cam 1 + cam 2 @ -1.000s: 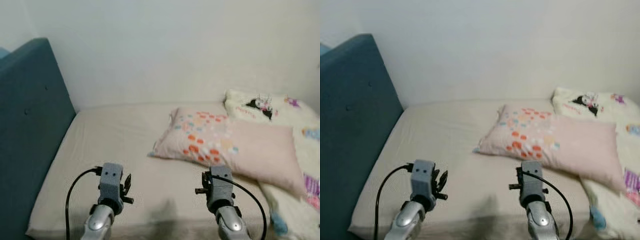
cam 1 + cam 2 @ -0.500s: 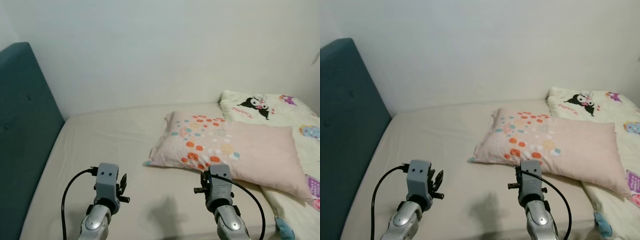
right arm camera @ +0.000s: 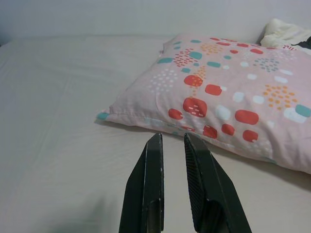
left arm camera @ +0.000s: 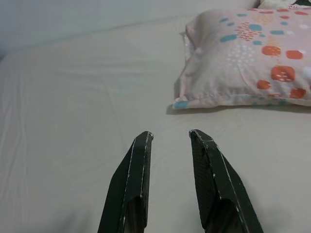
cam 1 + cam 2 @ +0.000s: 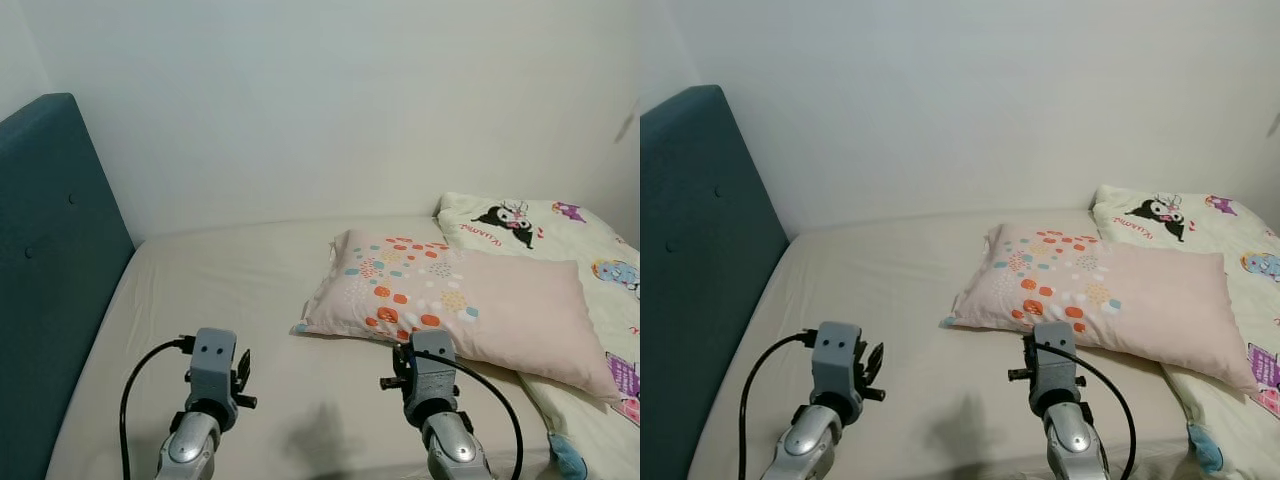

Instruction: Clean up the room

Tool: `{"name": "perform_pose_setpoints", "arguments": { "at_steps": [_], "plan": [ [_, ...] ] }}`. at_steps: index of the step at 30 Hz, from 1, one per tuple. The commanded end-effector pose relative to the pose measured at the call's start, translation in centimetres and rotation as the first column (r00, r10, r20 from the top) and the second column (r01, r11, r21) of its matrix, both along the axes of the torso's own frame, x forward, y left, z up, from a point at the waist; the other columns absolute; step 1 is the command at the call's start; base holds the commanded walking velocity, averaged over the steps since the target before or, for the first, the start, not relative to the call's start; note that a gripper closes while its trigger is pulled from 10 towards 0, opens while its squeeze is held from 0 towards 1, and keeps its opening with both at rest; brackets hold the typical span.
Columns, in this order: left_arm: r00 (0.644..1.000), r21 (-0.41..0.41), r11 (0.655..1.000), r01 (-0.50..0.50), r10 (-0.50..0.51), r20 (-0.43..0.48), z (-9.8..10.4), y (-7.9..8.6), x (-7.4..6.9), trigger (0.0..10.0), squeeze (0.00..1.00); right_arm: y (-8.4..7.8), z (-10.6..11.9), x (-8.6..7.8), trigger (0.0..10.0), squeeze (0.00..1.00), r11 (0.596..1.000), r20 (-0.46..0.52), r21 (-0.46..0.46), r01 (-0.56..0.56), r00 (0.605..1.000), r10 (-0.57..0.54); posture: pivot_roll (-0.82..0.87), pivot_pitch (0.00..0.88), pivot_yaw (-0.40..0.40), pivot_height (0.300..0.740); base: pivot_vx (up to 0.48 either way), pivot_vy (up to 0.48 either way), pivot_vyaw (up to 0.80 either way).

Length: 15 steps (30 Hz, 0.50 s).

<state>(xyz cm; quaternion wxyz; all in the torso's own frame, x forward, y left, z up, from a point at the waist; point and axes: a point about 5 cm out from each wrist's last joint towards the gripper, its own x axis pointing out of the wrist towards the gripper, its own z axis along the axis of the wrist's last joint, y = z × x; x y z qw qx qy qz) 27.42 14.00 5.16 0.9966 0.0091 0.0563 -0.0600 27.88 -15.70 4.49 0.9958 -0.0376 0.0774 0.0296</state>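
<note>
Bed [image 5: 230, 290]: beige sheet, lying along a plain pale wall, with a dark teal padded headboard [image 5: 50, 260] on the robot's left.
Pillow [image 5: 450, 305]: pale pink with orange, teal and white dots, lying flat on the sheet to the right of the middle; its near left corner points toward the grippers.
Blanket [image 5: 540, 225]: cream with cartoon prints, bunched at the right end of the bed, just behind and beside the pillow.
Left gripper [image 4: 170, 135]: held low over bare sheet, left of the pillow and apart from it; its two black fingers stand parted with a clear gap and nothing between them.
Right gripper [image 3: 171, 138]: held low over the sheet just in front of the pillow's near edge, not touching it; its fingers sit close together with only a narrow slit between them, holding nothing.
Cables: a black cable [image 5: 140, 375] loops from the left wrist, another [image 5: 495, 385] from the right.
</note>
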Motion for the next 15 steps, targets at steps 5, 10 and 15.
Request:
{"name": "perform_pose_setpoints", "arguments": {
  "at_steps": [5, 10, 15],
  "plan": [
    [1.000, 0.022, 1.000, 0.004, -0.004, -0.018, -0.28, 0.15, -0.21, 10.0, 0.00, -0.23, -0.59, -0.41, 10.0, 0.00, 1.000, -0.032, 0.020, 0.015, 0.999, -0.015, -0.03, 0.052, -0.014, 0.740, 0.000, -0.300, 0.00],
    [1.000, 0.030, 1.000, 0.004, -0.003, -0.021, -0.34, 0.16, -0.21, 10.0, 0.00, -0.24, -0.64, -0.44, 10.0, 0.00, 1.000, -0.036, 0.022, 0.016, 0.999, -0.015, -0.03, 0.048, -0.014, 0.740, 0.000, -0.346, 0.00],
    [1.000, 0.033, 0.999, 0.000, 0.000, -0.023, -0.35, 0.19, -0.19, 10.0, 0.00, -0.23, -0.67, -0.45, 10.0, 0.00, 1.000, -0.037, 0.023, 0.015, 0.999, -0.014, -0.03, 0.044, -0.013, 0.740, 0.000, -0.375, 0.00]
  ]
}}
